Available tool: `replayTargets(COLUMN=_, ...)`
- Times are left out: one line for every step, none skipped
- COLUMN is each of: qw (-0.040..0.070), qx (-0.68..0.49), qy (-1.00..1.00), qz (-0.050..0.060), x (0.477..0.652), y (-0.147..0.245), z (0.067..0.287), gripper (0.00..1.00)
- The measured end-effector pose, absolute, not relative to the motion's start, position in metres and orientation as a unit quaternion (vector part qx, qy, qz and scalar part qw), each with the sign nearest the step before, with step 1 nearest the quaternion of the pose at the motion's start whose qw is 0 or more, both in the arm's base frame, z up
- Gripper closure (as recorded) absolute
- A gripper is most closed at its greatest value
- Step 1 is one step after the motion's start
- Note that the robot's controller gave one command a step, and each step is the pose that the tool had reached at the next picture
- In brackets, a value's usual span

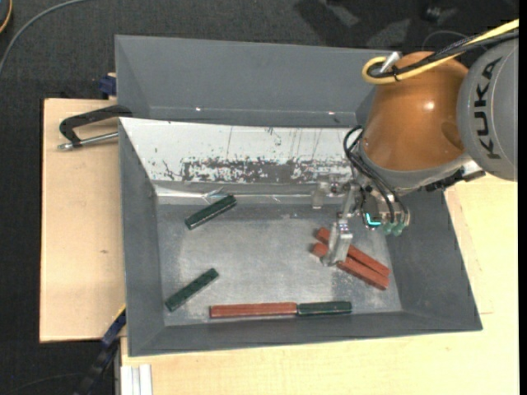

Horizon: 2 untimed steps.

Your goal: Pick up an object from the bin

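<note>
The hand (334, 250) is sitting low over the floor of the bin (140, 220), at about 3 o'clock from the floor's centre, right at a small cluster of red bars (364, 268). One bar is running out toward 4 o'clock from the hand and a short red end is poking out at its 9 o'clock. Cannot tell whether the hand is open or closed, because the wrist and the orange cover (412, 109) above it are blocking that part. It is also unclear if red is actually inside the grasp or just beside it. Elsewhere, well apart from the hand, one green bar (210, 211) is lying at 10 o'clock and another green stick (191, 290) at 8 o'clock. A long red bar (253, 310) is lying along the near wall at 6 o'clock, with a dark green piece (324, 308) touching its 3 o'clock end. Judging the step as the reach-and-grasp at the red cluster, with the lift not yet done. The next move is probably calling for a firm close on one red bar only, then a straight rise. The neighbouring bar is looking close enough to be dragged or pinched along.
</note>
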State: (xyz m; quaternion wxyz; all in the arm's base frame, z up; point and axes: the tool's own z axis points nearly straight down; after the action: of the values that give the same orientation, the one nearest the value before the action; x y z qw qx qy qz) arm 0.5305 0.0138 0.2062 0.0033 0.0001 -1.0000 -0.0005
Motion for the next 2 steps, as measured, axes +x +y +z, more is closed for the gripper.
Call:
replayTargets(qw=0.003, qx=-0.027, qy=-1.000, qz=0.000, x=0.536, y=-0.040, z=0.096, gripper=0.00)
replayTargets(qw=-0.003, qx=-0.059, qy=-0.998, qz=0.001, x=0.571, y=-0.089, z=0.072, gripper=0.00)
